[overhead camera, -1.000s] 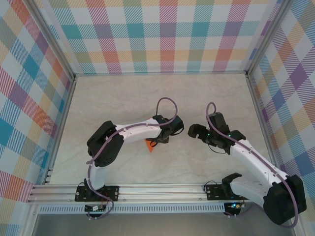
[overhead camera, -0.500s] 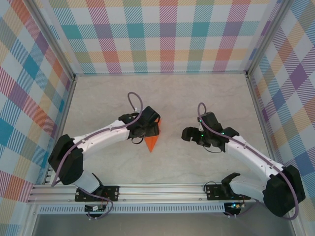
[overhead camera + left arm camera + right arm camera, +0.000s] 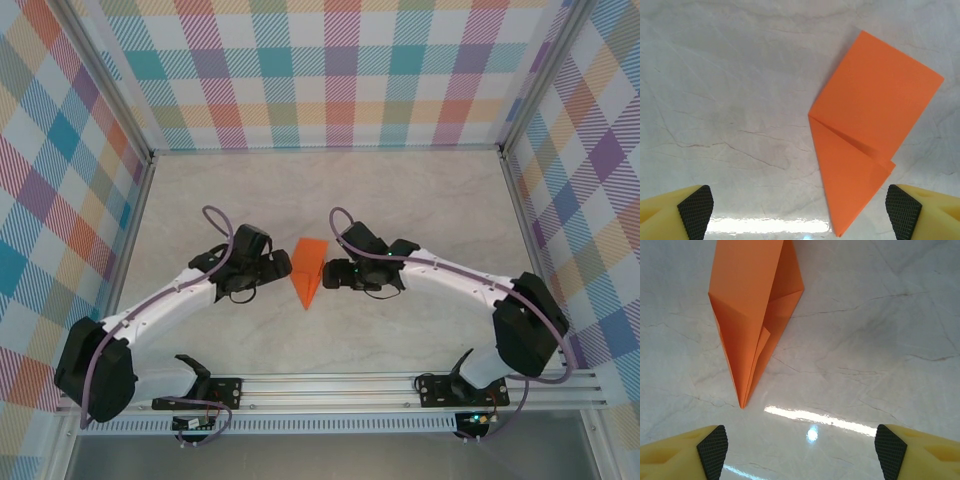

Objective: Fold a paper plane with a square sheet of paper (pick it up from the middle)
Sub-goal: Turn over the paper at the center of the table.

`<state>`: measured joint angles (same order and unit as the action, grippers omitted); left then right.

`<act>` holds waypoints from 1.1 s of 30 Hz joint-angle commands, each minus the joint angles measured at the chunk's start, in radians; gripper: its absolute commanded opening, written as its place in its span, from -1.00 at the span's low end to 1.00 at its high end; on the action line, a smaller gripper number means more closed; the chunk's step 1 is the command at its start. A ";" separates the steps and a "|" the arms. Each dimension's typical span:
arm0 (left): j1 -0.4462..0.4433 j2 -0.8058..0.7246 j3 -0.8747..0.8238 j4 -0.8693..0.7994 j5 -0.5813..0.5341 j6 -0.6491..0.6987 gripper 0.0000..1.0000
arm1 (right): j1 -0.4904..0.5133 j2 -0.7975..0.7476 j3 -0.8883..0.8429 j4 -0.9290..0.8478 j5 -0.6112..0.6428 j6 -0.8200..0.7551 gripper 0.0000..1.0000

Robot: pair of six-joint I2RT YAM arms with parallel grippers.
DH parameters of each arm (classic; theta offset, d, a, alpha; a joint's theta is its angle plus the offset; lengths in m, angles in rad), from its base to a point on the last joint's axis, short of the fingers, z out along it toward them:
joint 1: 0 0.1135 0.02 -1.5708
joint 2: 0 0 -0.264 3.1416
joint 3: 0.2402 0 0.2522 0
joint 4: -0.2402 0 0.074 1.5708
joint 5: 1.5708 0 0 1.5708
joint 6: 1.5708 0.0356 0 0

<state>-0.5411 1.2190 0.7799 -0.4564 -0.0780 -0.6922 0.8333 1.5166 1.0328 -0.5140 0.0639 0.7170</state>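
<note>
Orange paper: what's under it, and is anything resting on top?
The orange paper lies on the pale marbled table. Nothing rests on top of it but its own folded flaps. The table surface directly beneath it is covered, so it cannot be seen.

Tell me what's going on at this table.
Two robot arms are working on folding a paper plane. The orange paper lies flat on the table, already folded into a narrow dart shape whose tip points toward the arms' bases. The left hand and the right hand sit on either side of it, both open. Neither is holding the paper at this moment.
</note>
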 commanded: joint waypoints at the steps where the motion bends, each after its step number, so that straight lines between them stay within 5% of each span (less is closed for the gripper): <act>1: 0.046 -0.055 -0.060 0.088 0.064 -0.020 0.88 | 0.004 0.055 0.048 -0.014 -0.004 -0.022 0.55; 24: 0.102 -0.114 -0.195 0.170 0.156 -0.105 0.95 | 0.047 0.278 0.215 0.074 -0.186 -0.132 0.22; 33: 0.130 -0.101 -0.209 0.203 0.191 -0.109 0.95 | 0.057 0.376 0.312 0.059 -0.119 -0.103 -0.16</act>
<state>-0.4370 1.1118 0.5804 -0.2974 0.0872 -0.7963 0.8886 1.8641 1.3067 -0.4461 -0.0811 0.6121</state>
